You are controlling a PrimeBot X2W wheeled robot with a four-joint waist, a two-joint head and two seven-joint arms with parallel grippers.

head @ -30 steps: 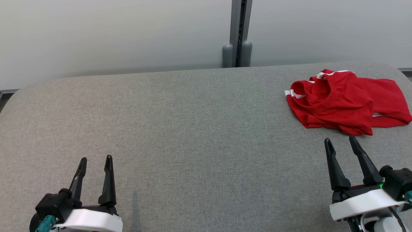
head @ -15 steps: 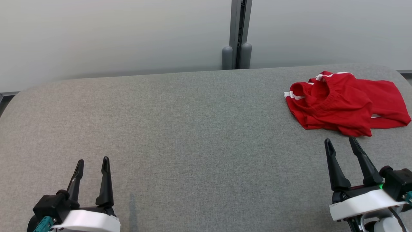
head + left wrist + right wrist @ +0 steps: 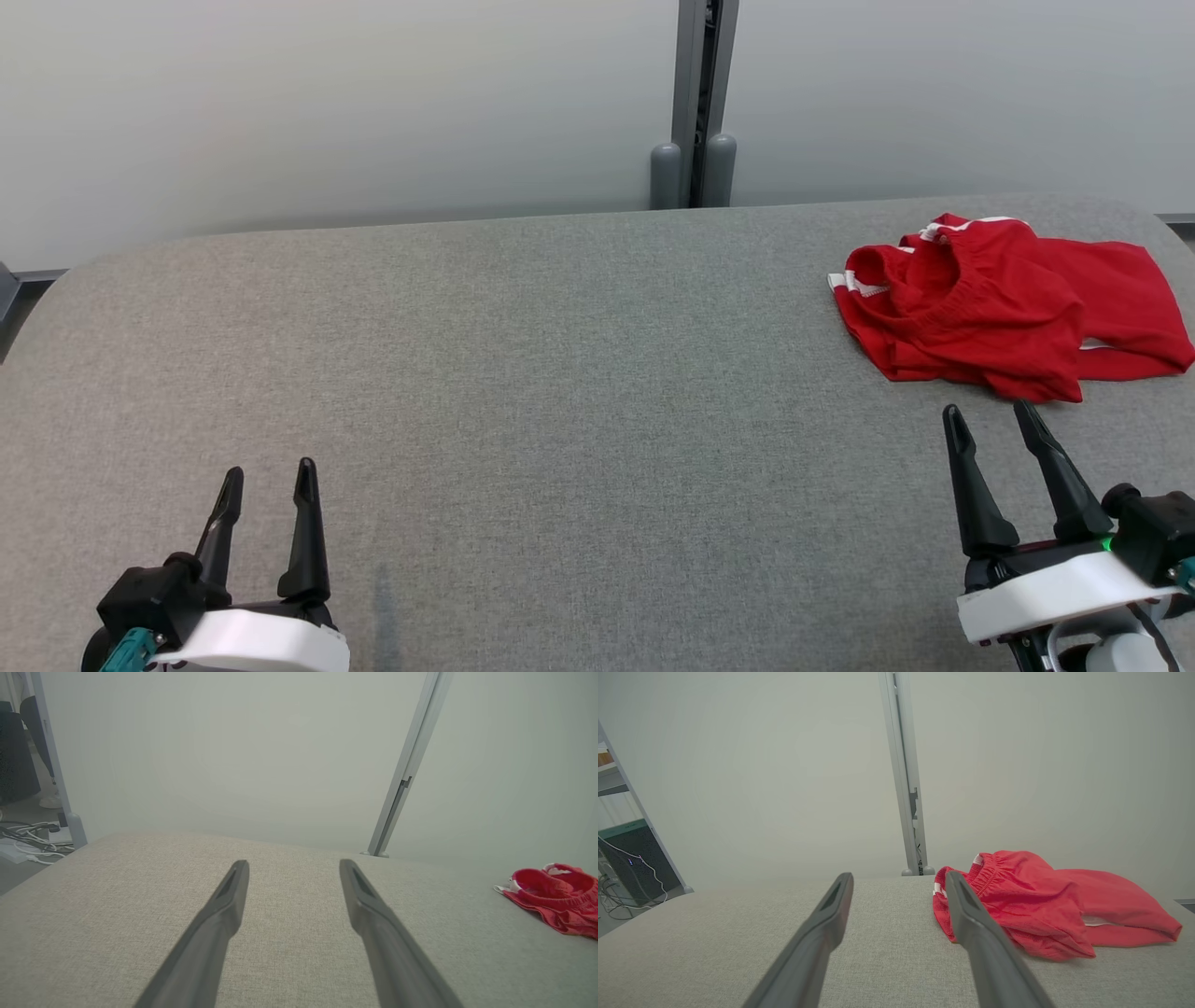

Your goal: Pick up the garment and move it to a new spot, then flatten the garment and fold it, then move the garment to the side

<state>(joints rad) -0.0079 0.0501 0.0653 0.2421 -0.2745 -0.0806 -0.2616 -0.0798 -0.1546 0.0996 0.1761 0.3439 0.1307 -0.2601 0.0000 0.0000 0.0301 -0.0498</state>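
Garment [image 3: 1013, 313]: red, thin fabric, white trim [image 3: 848, 282] at the edges. A gathered elastic waistband [image 3: 948, 301] was visible, gaping upward. It lay crumpled in a loose, partly doubled-over heap, not flat. Folds were bunched on its left half and a smoother panel spread to the right. It rested on the grey fabric counter [image 3: 560, 373], at the far right, near the back edge.

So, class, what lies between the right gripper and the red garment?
Only bare grey surface, in the head view, between right gripper and garment.
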